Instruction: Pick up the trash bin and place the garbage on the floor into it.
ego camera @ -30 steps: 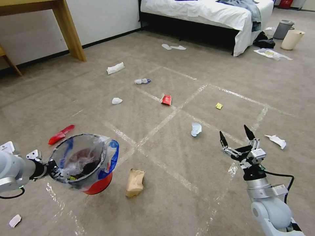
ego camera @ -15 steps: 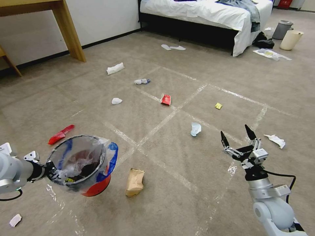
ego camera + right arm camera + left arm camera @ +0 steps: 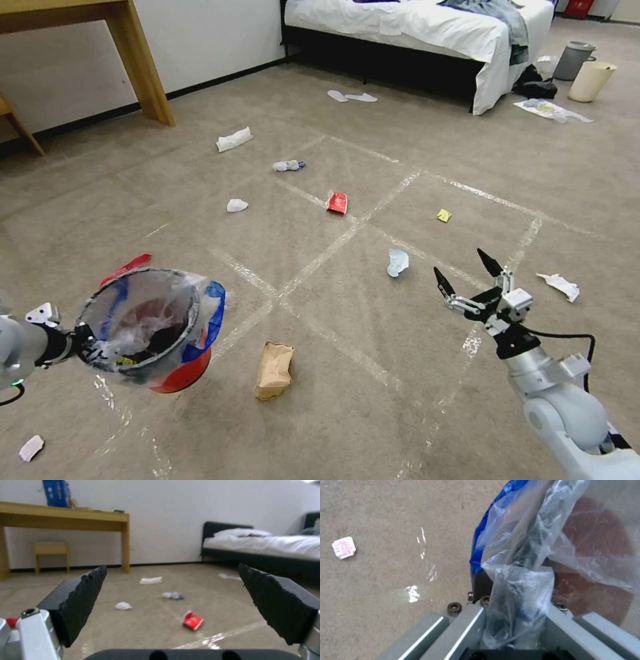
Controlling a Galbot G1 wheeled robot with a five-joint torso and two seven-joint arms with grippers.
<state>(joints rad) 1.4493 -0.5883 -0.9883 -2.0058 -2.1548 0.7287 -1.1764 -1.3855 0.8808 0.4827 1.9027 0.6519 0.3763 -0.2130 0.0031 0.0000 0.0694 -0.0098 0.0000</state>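
While your head view lays out the whole floor, your left wrist view adds the grip itself: the left gripper is pinched onto the dark rim and bunched clear liner of the small round red-based trash bin, held tilted above the carpet at your left. That bin's clear plastic bag has blue edges, and crumpled litter sits inside. Your left wrist view also shows a small white printed scrap on the carpet beside it. Your right gripper hangs on your right, jaws spread wide and empty. Between its fingers, the right wrist view shows a crumpled red wrapper. A crumpled brown paper bag lies just beside the bin.
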